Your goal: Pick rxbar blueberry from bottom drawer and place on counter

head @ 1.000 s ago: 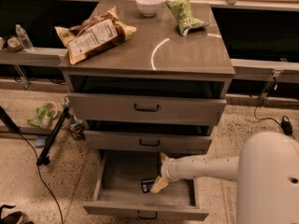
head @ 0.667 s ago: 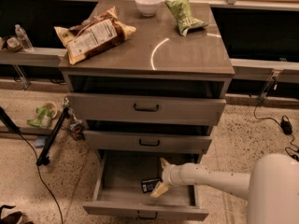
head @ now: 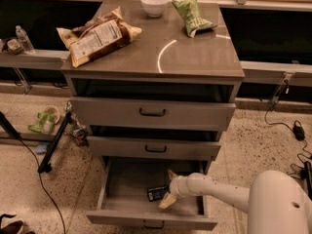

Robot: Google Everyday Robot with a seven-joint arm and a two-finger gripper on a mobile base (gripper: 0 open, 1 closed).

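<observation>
Gripper position: inside the bottom drawer, in its right half, with the arm entering over the drawer's right front corner. Finger state: released, with the two pale fingers spread apart and nothing clamped. The rxbar lies flat on the drawer floor near its centre, its right end at the gap between the fingers; contact cannot be determined. The drawer stands pulled well out. The counter, above the drawer, carries a chip bag, a white bowl and a green bag.
</observation>
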